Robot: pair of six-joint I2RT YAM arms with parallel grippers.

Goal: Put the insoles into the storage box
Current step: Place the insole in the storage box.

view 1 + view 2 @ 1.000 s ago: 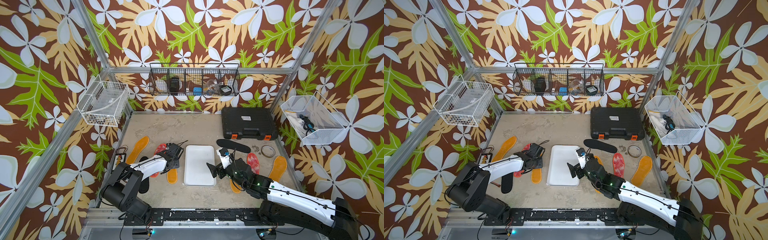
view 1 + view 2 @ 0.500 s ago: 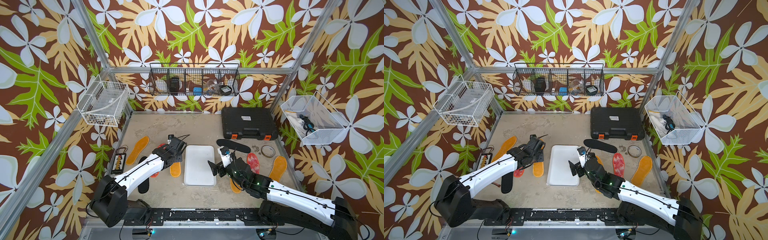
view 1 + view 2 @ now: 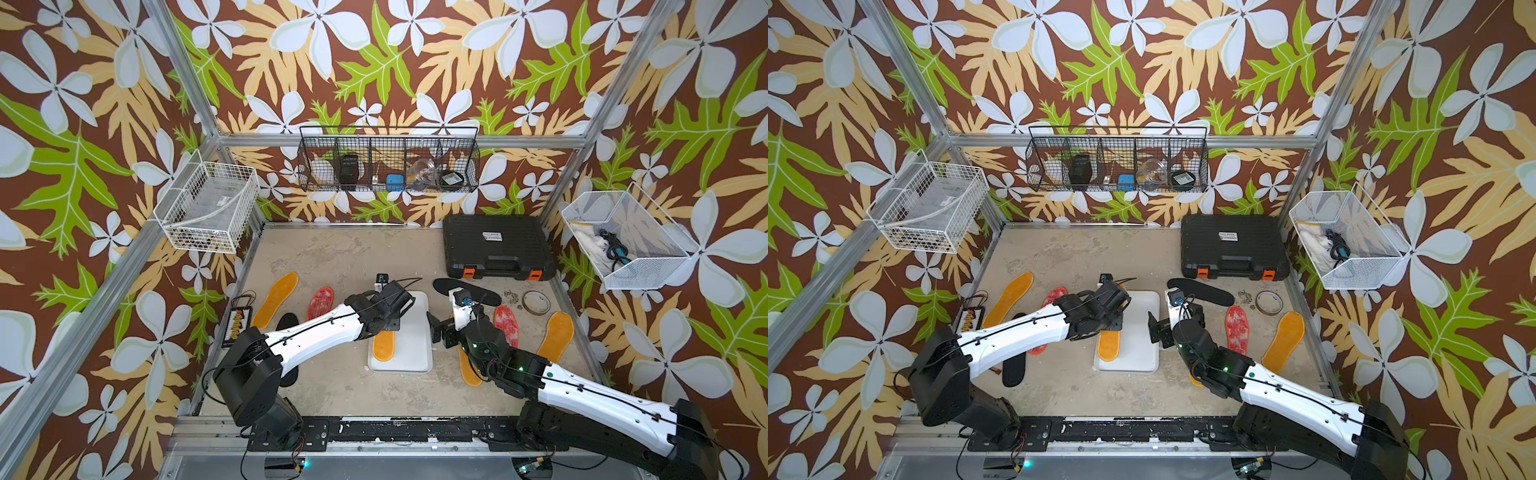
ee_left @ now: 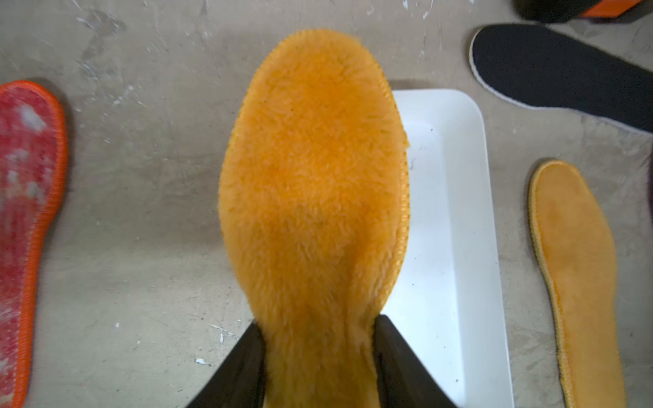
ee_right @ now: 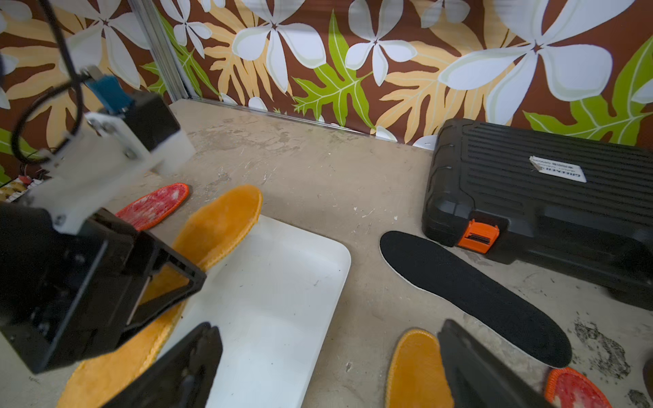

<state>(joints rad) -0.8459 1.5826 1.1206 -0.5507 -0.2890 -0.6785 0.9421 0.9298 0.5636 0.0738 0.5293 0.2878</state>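
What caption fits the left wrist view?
Left gripper holds a fuzzy orange insole over the white storage box.

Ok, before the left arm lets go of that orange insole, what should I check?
1. Left gripper clamped on insole: ok.
2. Insole lined up inside box: ok; in both top views it is over the box.
3. Box free of other things: ok.
4. Right gripper open, empty, beside the box: ok.
5. Insole's height above the box floor: cannot tell.
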